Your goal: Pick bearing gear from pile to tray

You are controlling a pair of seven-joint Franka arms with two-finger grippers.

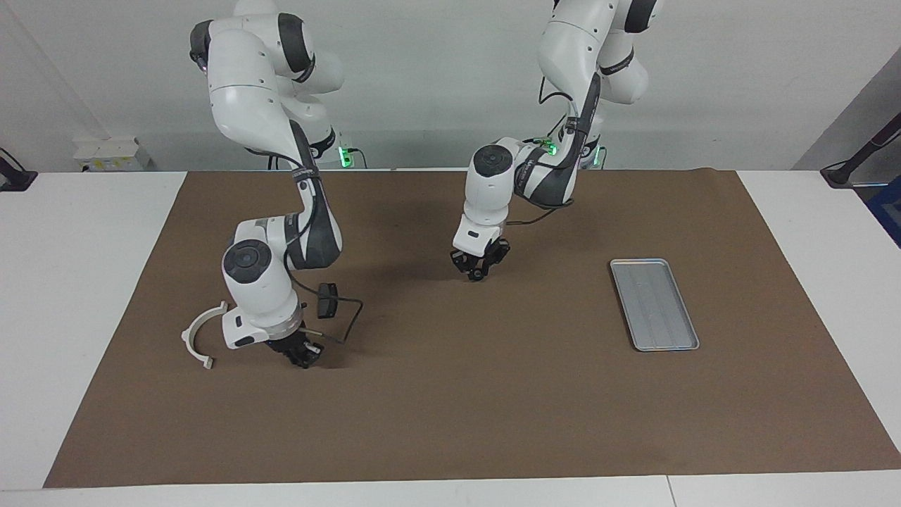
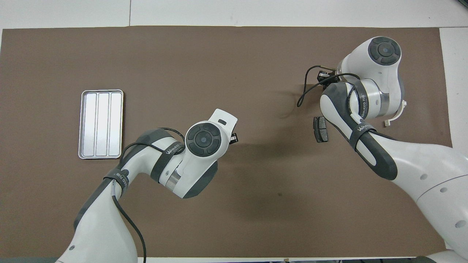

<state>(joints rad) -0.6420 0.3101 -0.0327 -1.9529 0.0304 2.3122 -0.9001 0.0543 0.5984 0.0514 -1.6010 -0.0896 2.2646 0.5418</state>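
- My left claw (image 1: 479, 270) hangs low over the middle of the bench (image 1: 450, 422), drawn in narrow around a small black round piece (image 1: 478, 275), which I take to be the gear.
- My right claw (image 1: 303, 354) is down at the pile, at the right arm's end of the bench, between the white arc (image 1: 200, 334) and the pad (image 2: 320, 129). Whether anything sits between its fingertips I cannot tell.
- The tray (image 1: 654, 304) lies empty toward the left arm's end, well apart from both claws.
- The step in hand, as I judge it, is securing the grip and lifting.
- To do it well, I hold the squeeze steady on the left and rise straight up before any sideways travel. The piece is tiny and round, so it could roll or pop out of a slanted pinch.
- I check that the piece comes up with the claw and is not left on the bench.
- I carry it level toward the tray, lower close to the tray floor, and only then let go, so it does not bounce over the low rim.
- On the right, I lift slowly and keep clear of the arc and pad.
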